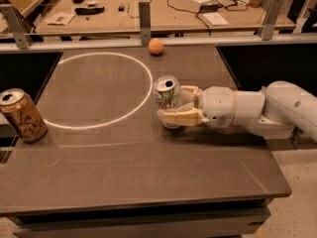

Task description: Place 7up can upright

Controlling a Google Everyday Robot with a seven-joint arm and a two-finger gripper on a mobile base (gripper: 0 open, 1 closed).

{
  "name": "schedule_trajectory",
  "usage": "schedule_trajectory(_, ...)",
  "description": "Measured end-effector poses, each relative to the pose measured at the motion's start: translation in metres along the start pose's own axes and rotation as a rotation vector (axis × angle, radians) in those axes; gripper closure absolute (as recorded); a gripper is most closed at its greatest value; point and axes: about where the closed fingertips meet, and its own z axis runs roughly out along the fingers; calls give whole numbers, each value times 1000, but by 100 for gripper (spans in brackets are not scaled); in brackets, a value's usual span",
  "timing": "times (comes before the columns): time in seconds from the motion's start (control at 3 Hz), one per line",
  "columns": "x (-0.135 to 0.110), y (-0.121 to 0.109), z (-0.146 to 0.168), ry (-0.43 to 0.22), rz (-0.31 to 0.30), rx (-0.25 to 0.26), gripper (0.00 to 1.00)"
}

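The 7up can [166,95] is silver-white with green marks and a silver top. It stands nearly upright on the dark table [148,172], just right of the white circle's edge. My gripper [171,105] comes in from the right on a white arm [257,108]. Its cream fingers [181,117] are closed around the can's lower body, one in front and one behind. The can's base shows just below the front finger, but I cannot tell whether it touches the table.
A gold-orange can [21,115] stands at the table's left edge. An orange ball [156,46] lies at the far edge by a metal post [144,15]. A white circle [99,90] is marked on the tabletop. A cluttered desk stands behind.
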Motion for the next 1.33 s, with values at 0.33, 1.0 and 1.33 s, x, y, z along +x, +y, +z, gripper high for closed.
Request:
schedule_trajectory(0.33, 3, 4, 2, -22, 1, 3, 100)
schedule_trajectory(1.0, 8, 9, 6, -31, -4, 4, 82)
schedule_trajectory(1.33, 7, 8, 5, -26, -13, 8, 59)
